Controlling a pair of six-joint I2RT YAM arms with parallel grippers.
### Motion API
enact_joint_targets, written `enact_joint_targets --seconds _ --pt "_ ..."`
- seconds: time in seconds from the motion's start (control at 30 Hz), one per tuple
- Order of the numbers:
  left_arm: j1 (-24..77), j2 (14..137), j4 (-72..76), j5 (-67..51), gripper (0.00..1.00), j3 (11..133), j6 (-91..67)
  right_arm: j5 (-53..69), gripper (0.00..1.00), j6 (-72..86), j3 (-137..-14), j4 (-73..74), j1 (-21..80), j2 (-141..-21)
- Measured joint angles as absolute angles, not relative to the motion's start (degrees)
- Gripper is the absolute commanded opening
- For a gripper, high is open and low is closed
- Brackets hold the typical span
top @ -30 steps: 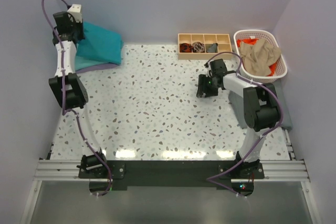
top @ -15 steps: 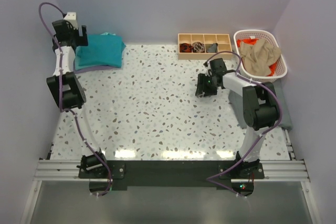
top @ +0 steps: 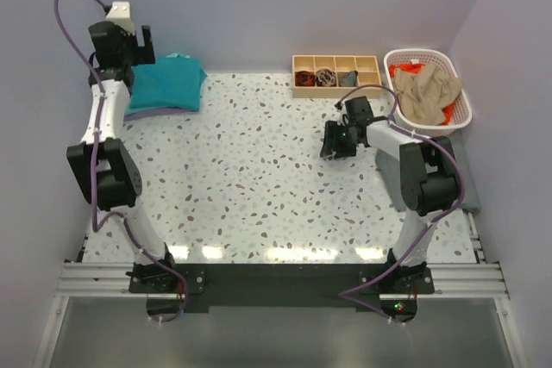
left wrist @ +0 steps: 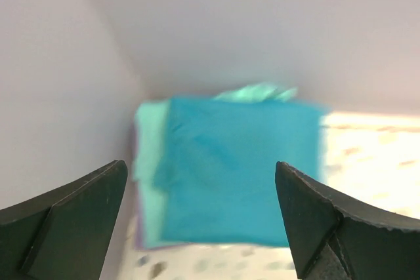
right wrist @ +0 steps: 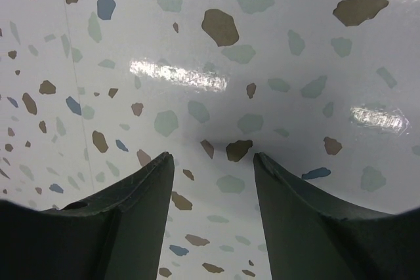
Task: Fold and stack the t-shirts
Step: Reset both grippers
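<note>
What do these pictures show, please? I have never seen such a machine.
Two robot arms are bolted at the near edge of the table. The overhead picture shows both, the left arm and the right arm. The other two pictures come from wrist cameras that look past the left fingers and the right fingers. Both pairs are open and hold nothing. A folded pile with a teal t-shirt on top lies in the far left corner. A white basket holds a tan shirt and an orange shirt. A wooden tray stands beside it.
</note>
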State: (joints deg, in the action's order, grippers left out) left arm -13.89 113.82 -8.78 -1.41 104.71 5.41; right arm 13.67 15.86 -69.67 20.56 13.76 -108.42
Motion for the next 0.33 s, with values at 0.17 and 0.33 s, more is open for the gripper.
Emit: enact_joint_targets --seconds 0.17,0.33 --pt "-2.48 98.15 -0.49 -7.55 1.0 95.77 -2.11 14.55 0.57 16.1 -68.14 20.51 13.76 -105.51" --pt "10.52 85.86 7.46 -10.07 1.0 77.14 -6.37 14.39 0.57 16.1 -65.3 20.38 13.87 -99.33"
